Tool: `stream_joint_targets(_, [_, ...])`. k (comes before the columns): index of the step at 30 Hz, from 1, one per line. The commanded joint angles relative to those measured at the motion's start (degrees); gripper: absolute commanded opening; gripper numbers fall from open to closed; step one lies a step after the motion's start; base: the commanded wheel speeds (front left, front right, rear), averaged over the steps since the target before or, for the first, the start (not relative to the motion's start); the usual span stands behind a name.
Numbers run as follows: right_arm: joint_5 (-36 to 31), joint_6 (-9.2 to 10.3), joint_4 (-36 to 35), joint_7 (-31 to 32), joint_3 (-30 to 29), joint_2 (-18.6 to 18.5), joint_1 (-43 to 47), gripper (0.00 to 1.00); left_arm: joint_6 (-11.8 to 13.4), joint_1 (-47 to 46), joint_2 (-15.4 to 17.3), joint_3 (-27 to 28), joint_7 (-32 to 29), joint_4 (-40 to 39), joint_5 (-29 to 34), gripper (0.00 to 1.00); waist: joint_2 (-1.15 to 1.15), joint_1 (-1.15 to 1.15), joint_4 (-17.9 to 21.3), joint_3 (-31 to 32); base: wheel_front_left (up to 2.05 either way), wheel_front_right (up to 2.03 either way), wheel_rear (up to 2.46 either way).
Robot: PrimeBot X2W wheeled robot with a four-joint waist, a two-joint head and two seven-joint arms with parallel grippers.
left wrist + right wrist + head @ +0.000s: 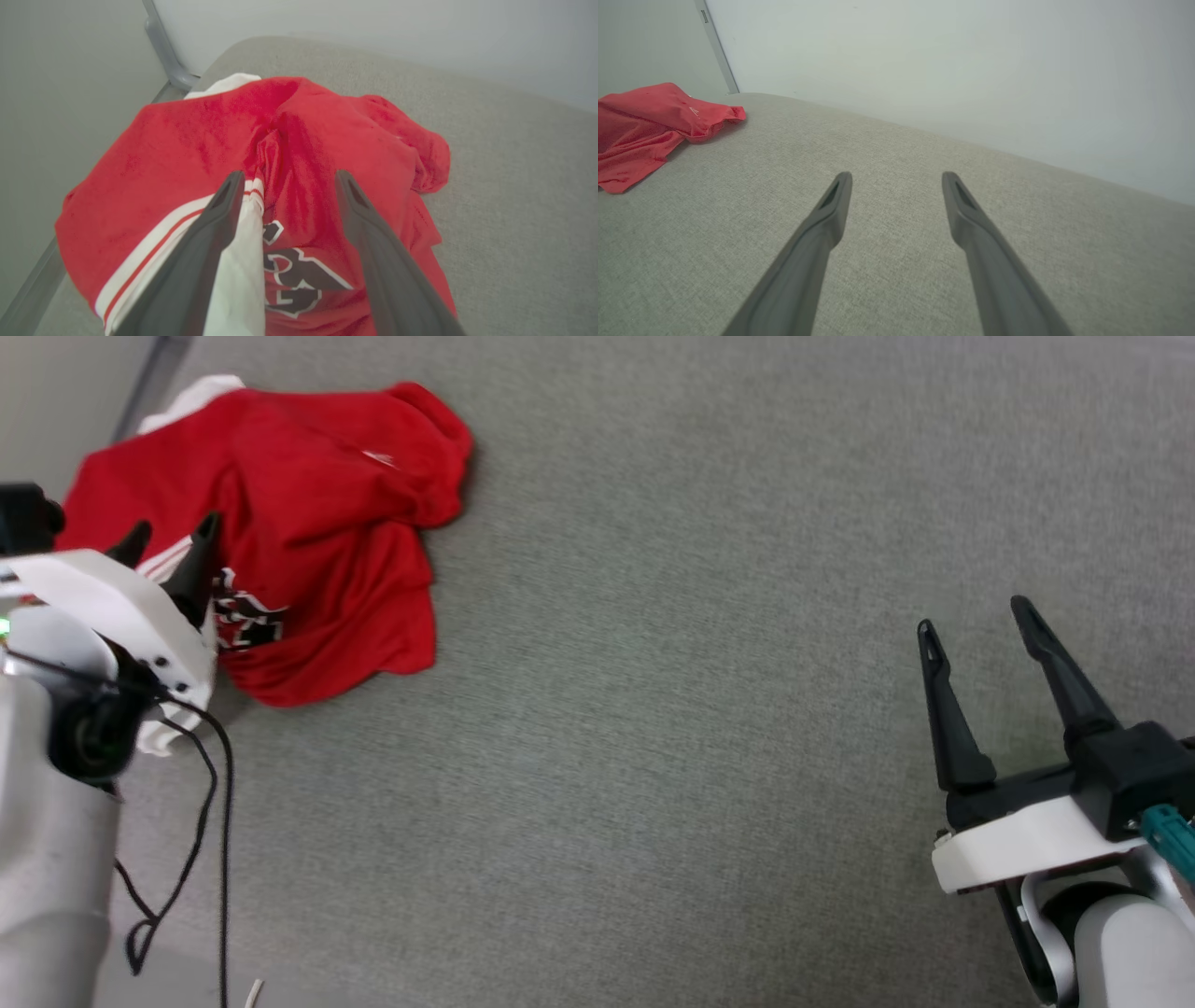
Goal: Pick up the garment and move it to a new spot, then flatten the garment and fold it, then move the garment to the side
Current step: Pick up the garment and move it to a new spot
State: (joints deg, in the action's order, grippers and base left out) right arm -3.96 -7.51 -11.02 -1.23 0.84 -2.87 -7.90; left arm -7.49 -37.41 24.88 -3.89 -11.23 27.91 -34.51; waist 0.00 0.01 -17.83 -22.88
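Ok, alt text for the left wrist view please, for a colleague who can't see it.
A crumpled red jersey lies in a heap on a grey fabric surface, with black white-outlined lettering and a white, striped-trim panel showing. The left hand is open over it, holding nothing. A pale wall rises behind.

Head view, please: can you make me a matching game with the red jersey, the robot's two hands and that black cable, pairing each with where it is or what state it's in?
Things:
1. garment
2. left hand
3. right hand
4. black cable

Places or states:
A. open, over the bare grey surface
B. crumpled, at the far left
C. hanging in loops at the lower left
D. open, fingers over red cloth

Pairs: 1-B, 2-D, 3-A, 4-C
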Motion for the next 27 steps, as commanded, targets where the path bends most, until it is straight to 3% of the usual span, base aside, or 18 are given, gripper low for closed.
stream_joint_targets(1, [-0.34, 0.04, -0.35, -0.42, -0.28, -0.01, -1.28, 1.0, 0.0, -2.0, 1.09, -0.83, -3.05, 0.83, -1.58, 1.0, 0.0, -0.01, 3.08, -4.78, 0.0, 0.0, 0.0])
stream_joint_targets(7, [-0.17, 0.04, 0.38, -1.5, 0.22, -0.01, -3.68, 1.0, 0.01, -6.03, 7.14, -3.56, -17.09, 4.14, -7.47, 1.0, 0.0, -0.01, 5.15, -9.27, 0.0, 0.0, 0.0])
stream_joint_targets(11, [0.29, 0.04, 1.07, -2.34, 0.79, -0.01, -5.18, 1.0, 0.01, -7.38, 9.89, -4.42, -23.36, 7.81, -9.98, 1.0, 0.0, -0.01, 6.43, -11.12, 0.0, 0.0, 0.0])
stream_joint_targets(17, [0.46, 0.04, 1.66, -2.98, 0.33, 0.0, -6.14, 1.0, 0.73, -6.64, 7.88, -6.46, -29.88, 16.14, -11.59, 1.0, 0.0, -0.01, 7.44, -12.1, 0.0, 0.0, 0.0])
stream_joint_targets(19, [0.5, 0.04, 1.89, -3.08, 0.17, 0.0, -6.25, 1.0, 0.93, -6.48, 6.76, -7.02, -30.85, 18.05, -11.83, 0.3, 0.0, -0.01, 7.57, -11.83, 0.0, 0.0, 0.0])
stream_joint_targets(20, [0.5, 0.04, 1.94, -3.1, 0.06, 0.0, -6.28, 1.0, 0.82, -6.74, 6.42, -6.99, -29.7, 18.44, -11.7, 0.0, 0.0, -0.01, 7.6, -11.59, 0.0, 0.0, 0.0])
stream_joint_targets(27, [1.01, 0.04, 2.81, -3.11, -0.15, 0.0, -5.06, 1.0, 0.92, -8.86, 6.19, -6.31, -17.58, 19.39, -9.01, 0.0, 0.0, -0.01, 7.02, -7.32, 0.0, 0.0, 0.0])
